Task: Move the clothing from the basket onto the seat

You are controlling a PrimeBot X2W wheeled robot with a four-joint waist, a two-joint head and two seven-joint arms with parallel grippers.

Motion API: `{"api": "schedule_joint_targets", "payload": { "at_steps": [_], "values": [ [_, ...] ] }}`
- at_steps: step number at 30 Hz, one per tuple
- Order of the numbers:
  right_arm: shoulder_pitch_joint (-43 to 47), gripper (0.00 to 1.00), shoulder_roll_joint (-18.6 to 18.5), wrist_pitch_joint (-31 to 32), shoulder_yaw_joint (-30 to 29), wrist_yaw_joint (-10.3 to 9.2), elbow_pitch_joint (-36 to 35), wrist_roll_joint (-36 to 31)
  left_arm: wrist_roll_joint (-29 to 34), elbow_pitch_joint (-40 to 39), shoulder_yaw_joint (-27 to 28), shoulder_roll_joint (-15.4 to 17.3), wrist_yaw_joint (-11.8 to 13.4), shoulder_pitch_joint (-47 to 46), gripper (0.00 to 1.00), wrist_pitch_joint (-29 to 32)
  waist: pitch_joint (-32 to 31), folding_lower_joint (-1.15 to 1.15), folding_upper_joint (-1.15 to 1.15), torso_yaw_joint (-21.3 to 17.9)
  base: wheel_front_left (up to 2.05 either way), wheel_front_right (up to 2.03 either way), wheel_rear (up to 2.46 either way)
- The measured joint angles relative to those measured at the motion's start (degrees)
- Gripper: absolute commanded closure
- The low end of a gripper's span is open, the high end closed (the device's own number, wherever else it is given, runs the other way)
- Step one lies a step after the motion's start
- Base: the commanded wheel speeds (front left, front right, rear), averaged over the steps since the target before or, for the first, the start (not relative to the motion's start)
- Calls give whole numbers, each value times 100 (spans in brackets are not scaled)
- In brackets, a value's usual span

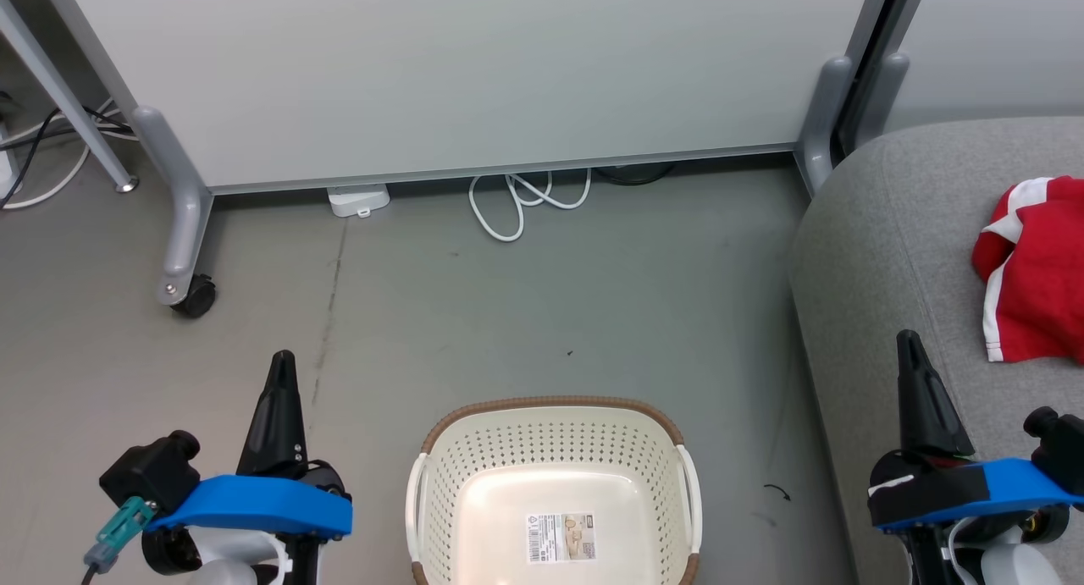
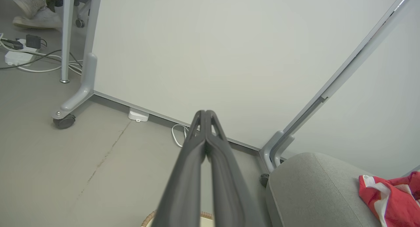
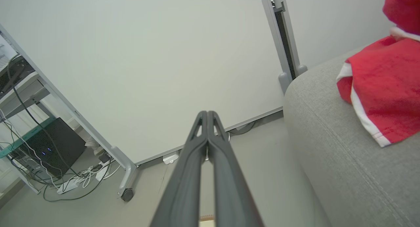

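Basket [image 1: 550, 402] sits on the floor [image 1: 508, 314], near centre, between the two arms. Its bottom is bare apart from the label [image 1: 561, 537]; its nearest part is cut off by the picture edge.

Clothing [image 1: 1033, 267] lies on the seat [image 1: 889, 255] at the right as a rumpled red heap with white trim, well in from the seat's left edge. Long axis runs roughly near-to-far. Cannot tell for sure whether it is one piece or two.

Left gripper [image 1: 281, 365]: fingers pressed together, nothing between them, hanging over the floor left of the basket. Right gripper [image 1: 908, 341]: likewise clenched and empty, over the seat's left edge.

Key relation: the heap lies right of and slightly beyond the right gripper, apart from it, and the left arm is well away across the basket. Any further handling would fall to the right arm.

Judgement: the transfer looks not yet done, as no cloth is visible in the basket
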Motion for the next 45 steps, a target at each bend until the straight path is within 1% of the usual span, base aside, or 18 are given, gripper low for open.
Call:
{"api": "schedule_joint_targets", "payload": {
  "at_steps": [19,45],
  "values": [
    [0,100,2,408,-53,-1,89,1669,-1628,-41,175,25,0,0,100,361,-96,0,0,-62,0,0,0],
    [-2,100,3,867,-113,-1,183,3477,-3363,-91,391,32,-1,2,100,812,-227,0,0,-147,0,0,0]
  ]
}}
